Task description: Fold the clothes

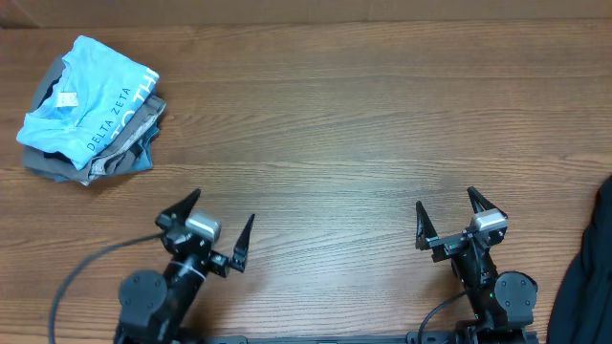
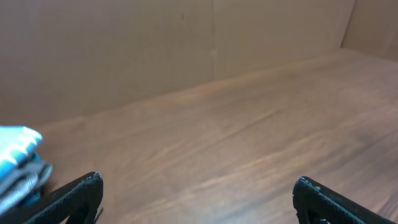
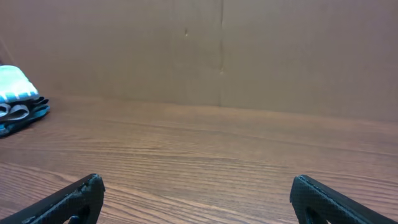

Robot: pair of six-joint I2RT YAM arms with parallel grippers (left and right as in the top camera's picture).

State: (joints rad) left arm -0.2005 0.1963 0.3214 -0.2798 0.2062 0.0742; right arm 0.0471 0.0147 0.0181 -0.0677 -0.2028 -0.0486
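Table (image 1: 344,124): brown wood-grain top; most of it is bare.
Clothes (image 1: 91,110): 1 folded stack at the far left corner, well apart from both arms.
Top item: light blue T-shirt (image 1: 96,86), folded, with dark lettering reading "DELTA ZETA" along its near face.
Tag (image 1: 65,98): small and white, lying on the T-shirt's upper surface.
Lower items: grey garments (image 1: 120,153) under the T-shirt, with edges showing at the near and right sides; the number of pieces cannot be told.
Black garment (image 1: 588,277): at the table's right edge, partly out of frame, near the right arm's base but apart from it.
Left gripper (image 1: 222,210): near edge, left of centre, with 2 fingers (image 2: 74,196) spread wide, nothing between them, clear of the clothes.
Right gripper (image 1: 446,201): near edge, right of centre, with 2 fingers (image 3: 323,199) spread wide, nothing between them.
Left wrist view: the stack's edge (image 2: 18,162) shows at far left, beyond the left finger.
Right wrist view: the stack (image 3: 17,99) shows at far left, against a plain brown wall (image 3: 217,50).
Cable (image 1: 86,263): grey, curving from the left arm toward the near edge.
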